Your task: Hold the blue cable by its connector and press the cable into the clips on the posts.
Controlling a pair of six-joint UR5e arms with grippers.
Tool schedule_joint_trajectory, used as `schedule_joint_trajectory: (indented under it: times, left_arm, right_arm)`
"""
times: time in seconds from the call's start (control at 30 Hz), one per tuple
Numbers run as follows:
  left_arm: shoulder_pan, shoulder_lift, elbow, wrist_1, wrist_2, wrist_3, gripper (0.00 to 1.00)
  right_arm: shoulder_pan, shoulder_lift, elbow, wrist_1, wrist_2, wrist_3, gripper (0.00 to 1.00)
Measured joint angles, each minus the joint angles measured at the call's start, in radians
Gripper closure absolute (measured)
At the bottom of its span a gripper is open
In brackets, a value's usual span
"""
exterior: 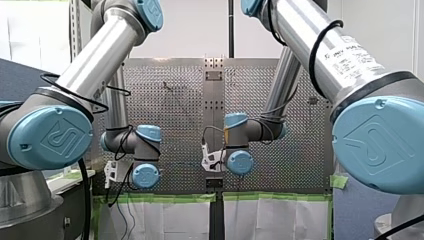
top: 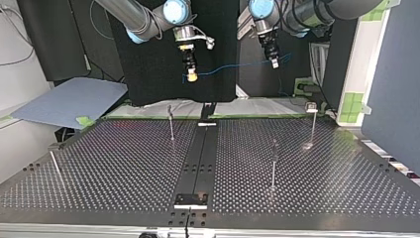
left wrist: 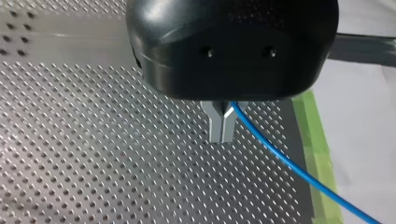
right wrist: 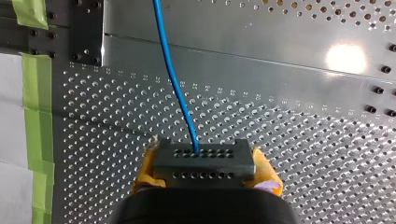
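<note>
Well above the perforated table and its thin posts, the blue cable hangs between both arms. My left gripper pinches it with metal fingers closed, and my right gripper clamps its black connector.

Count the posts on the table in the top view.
4 posts: one left of the centre strip, one back right, one right of centre and nearer, one tilted at the left edge. Thinner ones may escape notice.
</note>
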Motion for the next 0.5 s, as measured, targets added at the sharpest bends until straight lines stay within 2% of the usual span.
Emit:
schedule_joint_trajectory:
  times: [0.13, 0.3, 0.5]
  left_arm:
    - [-0.011, 0.012, 0.005, -0.005, -0.002, 0.005, 0.99]
    - [-0.036, 0.050, 0.007, -0.037, 0.032, 0.000, 0.99]
    - [-0.048, 0.102, 0.008, -0.089, 0.084, -0.007, 0.99]
  right_arm:
    - [0.000, -0.006, -0.016, 0.004, 0.000, 0.006, 1.00]
    - [0.010, -0.039, -0.034, 0.016, -0.010, 0.037, 1.00]
    - [0.015, -0.087, -0.038, 0.014, -0.054, 0.081, 1.00]
